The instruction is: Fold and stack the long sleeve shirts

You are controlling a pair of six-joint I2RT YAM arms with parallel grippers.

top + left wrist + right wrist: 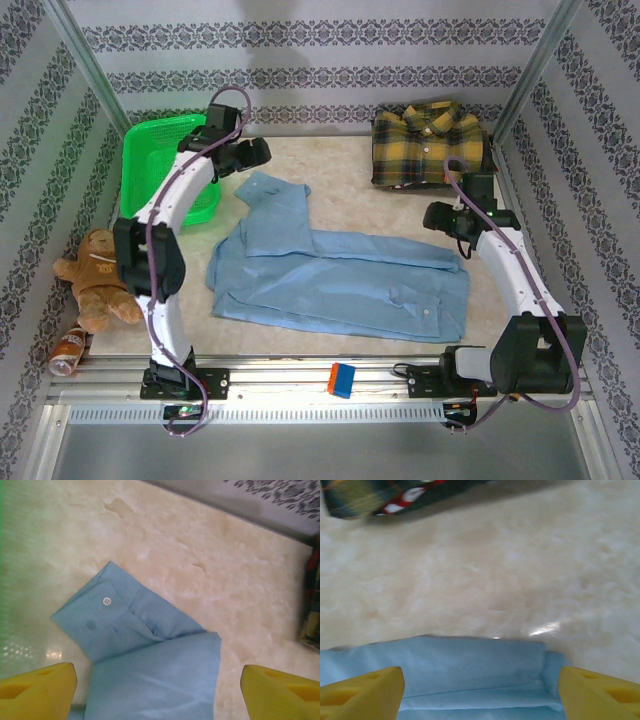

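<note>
On beige tabletop (350,215): blue shirt (330,280) flat (patterned wallpaper (320,50) rnd).

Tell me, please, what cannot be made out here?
- Top view: inside of the green basket, partly behind the left arm.
- Top view: blue-and-orange block on the rail, too small to identify.
- Right wrist view: plaid shirt, blurred, cut by the top edge.
- Top view: underlayers of the light blue shirt, beneath its own folds.
</note>
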